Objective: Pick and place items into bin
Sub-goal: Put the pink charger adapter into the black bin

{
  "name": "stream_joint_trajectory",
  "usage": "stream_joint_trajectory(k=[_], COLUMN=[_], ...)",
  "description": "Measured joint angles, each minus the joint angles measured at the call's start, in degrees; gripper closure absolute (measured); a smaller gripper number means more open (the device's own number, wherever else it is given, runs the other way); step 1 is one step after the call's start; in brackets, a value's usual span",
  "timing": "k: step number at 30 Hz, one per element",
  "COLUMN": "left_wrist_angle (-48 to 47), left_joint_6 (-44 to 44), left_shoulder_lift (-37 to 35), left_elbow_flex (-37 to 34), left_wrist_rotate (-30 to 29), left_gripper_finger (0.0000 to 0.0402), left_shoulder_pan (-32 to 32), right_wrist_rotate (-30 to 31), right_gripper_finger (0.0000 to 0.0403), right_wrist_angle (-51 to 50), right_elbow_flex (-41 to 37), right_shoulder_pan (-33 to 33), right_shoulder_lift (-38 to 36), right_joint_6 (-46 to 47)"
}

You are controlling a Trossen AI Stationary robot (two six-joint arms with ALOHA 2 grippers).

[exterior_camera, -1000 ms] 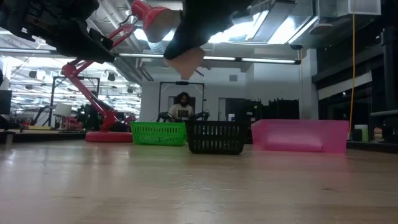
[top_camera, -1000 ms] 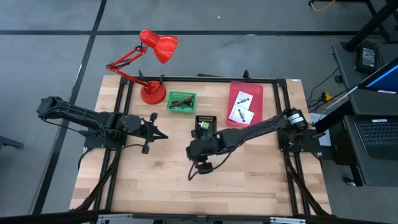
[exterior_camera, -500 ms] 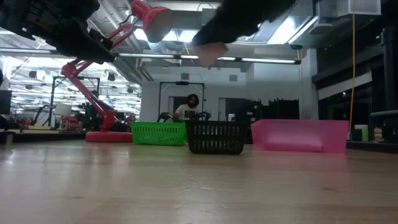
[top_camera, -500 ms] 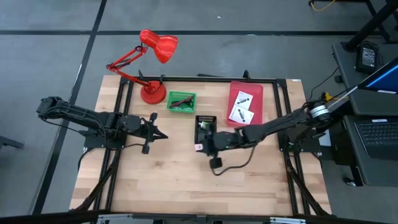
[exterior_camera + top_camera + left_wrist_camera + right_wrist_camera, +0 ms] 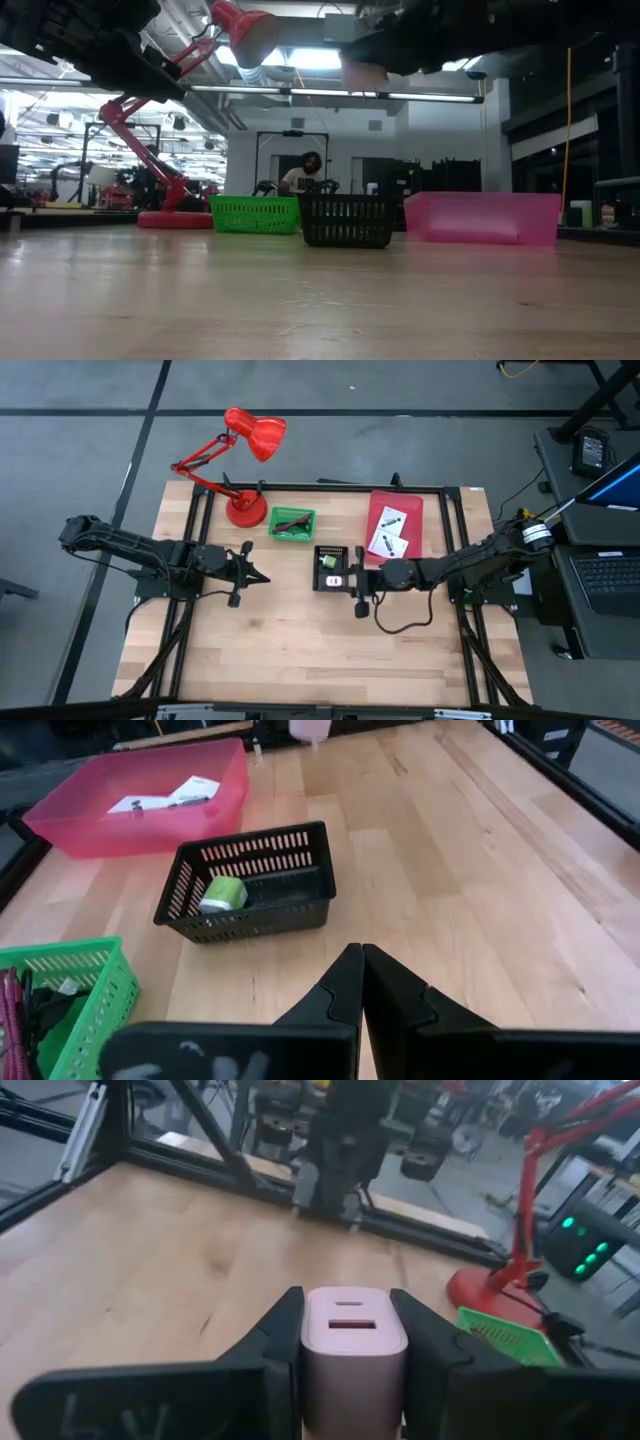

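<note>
My right gripper [image 5: 343, 581] holds a pink cube [image 5: 352, 1345] in the air over the near part of the black basket [image 5: 331, 552]. From table height the cube [image 5: 363, 75] hangs high above the black basket [image 5: 346, 221]. A green-and-white roll [image 5: 222, 894] lies in that basket. Two white printed packets [image 5: 388, 532] lie in the pink bin [image 5: 396, 500]. Dark cords lie in the green basket [image 5: 291, 523]. My left gripper [image 5: 262, 578] waits shut over the table's left half, with nothing in it. My right gripper pinches the pink cube between its two fingers, one finger [image 5: 278, 1332] on each of two opposite sides [image 5: 312, 1342]. The fingers reach in about level from the table's right side. The cube is lifted clear, above the black basket.
A red desk lamp [image 5: 246, 508] stands at the far left by the green basket. A black frame [image 5: 200, 510] runs around the tabletop. The bare wooden table [image 5: 300, 650] stretches along the near side. A person sits in the room beyond the table.
My right gripper has carried the pink cube from above the table's middle toward the far and right edges, to above the black basket. It has tipped up from pointing steeply down to about level. The cube has stayed between the fingers.
</note>
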Motion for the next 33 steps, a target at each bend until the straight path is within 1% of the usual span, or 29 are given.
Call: stream_joint_trajectory(k=[4, 8, 12, 18, 22, 29, 33], left_wrist_angle=[0.1, 0.1, 0.0, 0.1, 0.1, 0.1, 0.1], left_joint_6=[-0.2, -2.0, -2.6, -2.6, -2.5, -2.5, -2.4], left_shoulder_lift=[0.0, 0.0, 0.0, 0.0, 0.0, 0.0, 0.0], left_elbow_flex=[0.0, 0.0, 0.0, 0.0, 0.0, 0.0, 0.0], left_wrist_rotate=[0.0, 0.0, 0.0, 0.0, 0.0, 0.0, 0.0], left_gripper_finger=[0.0398, 0.0398, 0.0398, 0.0398, 0.0398, 0.0398, 0.0398], left_shoulder_pan=[0.0, 0.0, 0.0, 0.0, 0.0, 0.0, 0.0], right_wrist_rotate=[-0.2, 0.0, 0.1, 4.9, 5.3, 5.2, 5.1], right_gripper_finger=[0.0312, 0.0313, 0.0313, 0.0312, 0.0312, 0.0313, 0.0312], right_wrist_angle=[5.4, 7.6, 8.2, 8.0, 8.0, 6.7, 6.4], right_elbow_flex=[-2.6, -3.1, -3.1, -3.1, -3.1, -3.1, -3.0], right_shoulder_pan=[-1.7, -3.2, -3.9, -4.1, -4.1, -4.1, -4.1], right_shoulder_lift=[0.0, 0.0, 0.0, 0.0, 0.1, 0.5, 3.3], right_joint_6=[-1.4, -1.5, -1.5, -1.5, -1.1, 4.2, 6.9])
